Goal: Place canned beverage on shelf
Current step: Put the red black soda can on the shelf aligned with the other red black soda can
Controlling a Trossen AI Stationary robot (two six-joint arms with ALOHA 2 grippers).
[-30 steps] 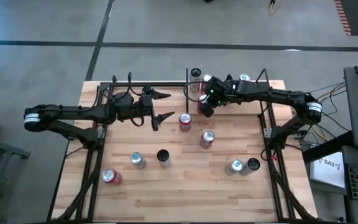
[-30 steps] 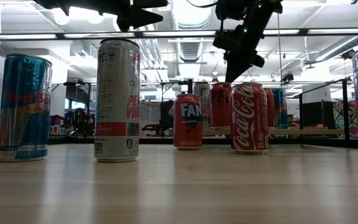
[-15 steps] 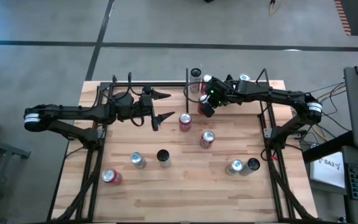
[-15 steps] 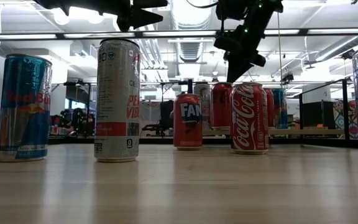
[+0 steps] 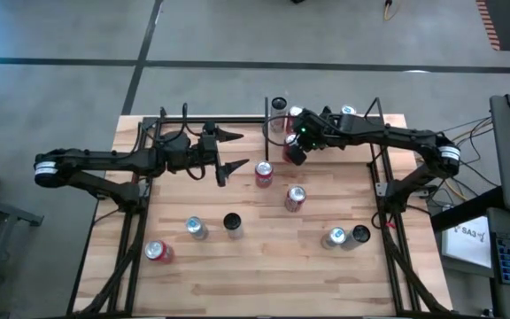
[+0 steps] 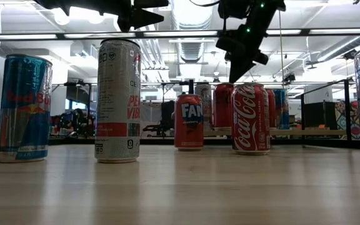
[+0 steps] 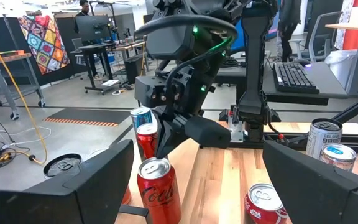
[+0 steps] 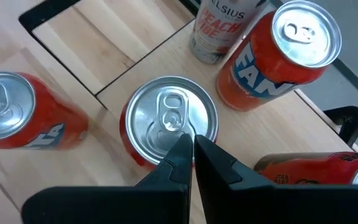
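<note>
Right wrist view: pointed black gripper (image 8: 188,152) over shiny round-topped can (image 8: 166,121).

The butcher-block tabletop (image 5: 264,266) stands on a grey floor (image 5: 60,35) crossed by a dark line (image 5: 237,64). Beyond it – a black keyboard (image 7: 294,78) on a desk, a patchwork crocheted blanket (image 7: 42,40) and a trailing yellow cable (image 7: 17,93).

Cans read Red Bull (image 6: 22,107), Fanta (image 6: 189,122), Coca-Cola (image 6: 251,119) and Celsius (image 8: 222,28).
</note>
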